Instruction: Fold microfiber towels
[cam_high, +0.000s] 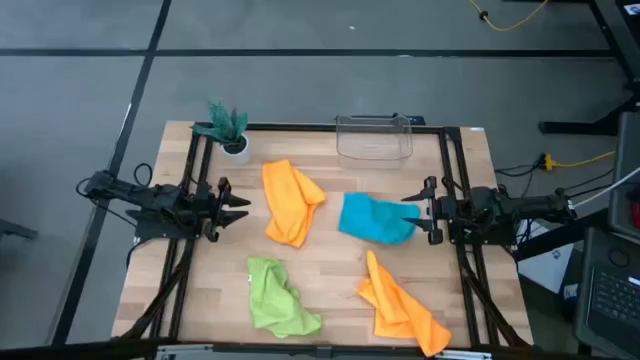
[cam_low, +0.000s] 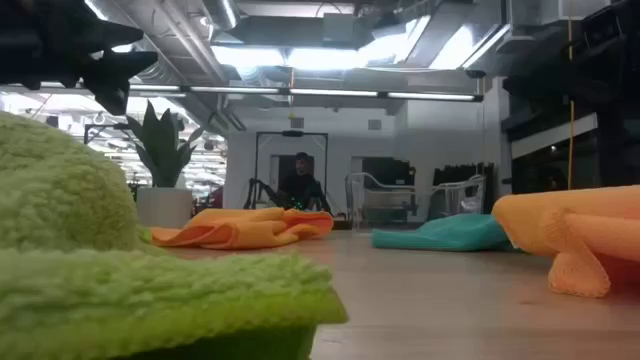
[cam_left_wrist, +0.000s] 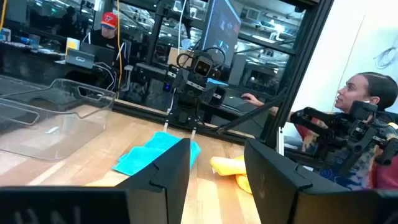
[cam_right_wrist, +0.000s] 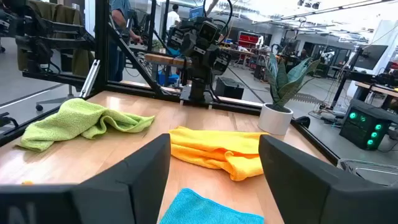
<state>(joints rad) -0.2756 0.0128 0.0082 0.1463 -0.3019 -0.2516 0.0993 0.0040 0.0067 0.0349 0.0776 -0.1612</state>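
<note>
Microfiber towels, four of them, lie crumpled and unfolded on your wooden worktop (cam_high: 330, 265). One orange towel (cam_high: 291, 202) sits left of the worktop's middle, toward the far edge. The teal-blue towel (cam_high: 376, 219) lies right of the middle, with its right-hand end just at your right gripper. The lime green towel (cam_high: 279, 297) is bunched near the front edge, left of centre. The second orange towel (cam_high: 402, 302) sprawls toward the front right corner.

Your right gripper (cam_high: 424, 210) sits at the right edge of the worktop, fingers spread wide. From the right wrist view the teal-blue towel (cam_right_wrist: 202, 210) shows in the gap between the two fingers (cam_right_wrist: 134, 180), but you cannot tell whether they touch it; nothing is clamped.

Your left gripper (cam_high: 236, 207) waits at the left edge, just beside the first orange towel, fingers parted and holding nothing. In the left wrist view the fingers (cam_left_wrist: 165, 177) stand apart with wood and part of an orange towel showing between them.

At the far edge stands a clear plastic bin (cam_high: 374, 136), and a small green plant (cam_high: 228, 128) in a white pot sits near the far left corner.

A seated person (cam_left_wrist: 364, 118) shows beyond the table in the left wrist view.
</note>
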